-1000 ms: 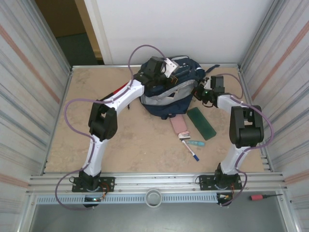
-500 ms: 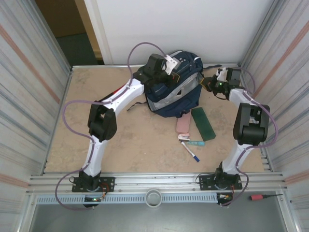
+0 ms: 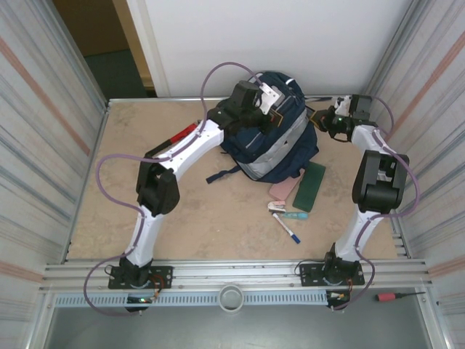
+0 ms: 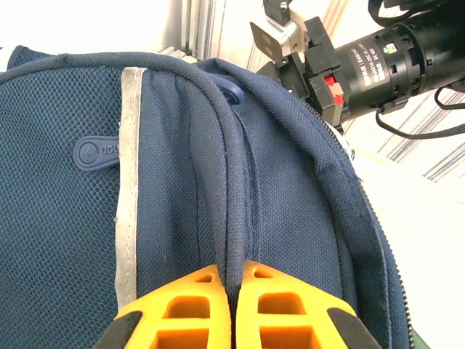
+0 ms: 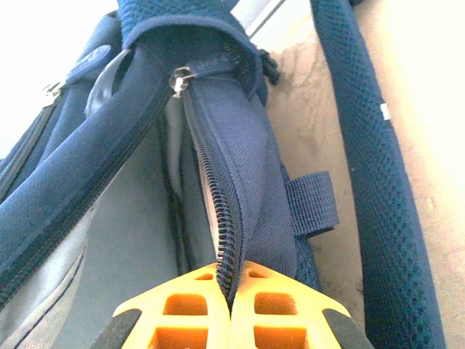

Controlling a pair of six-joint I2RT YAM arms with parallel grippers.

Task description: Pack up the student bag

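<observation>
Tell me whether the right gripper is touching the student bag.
Touching. Right wrist view: right gripper shut on the student bag, pinching its zipper edge.

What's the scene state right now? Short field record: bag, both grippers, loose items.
bag: student bag, navy with a grey stripe, bulky, toward the far side of the table between the two arms
left gripper: left gripper shut on a piped seam at the bag's top
right gripper: right gripper shut on the bag's zipper-toothed edge
loose items: pink case, green case, pen, all on the table just in front of the bag
</observation>
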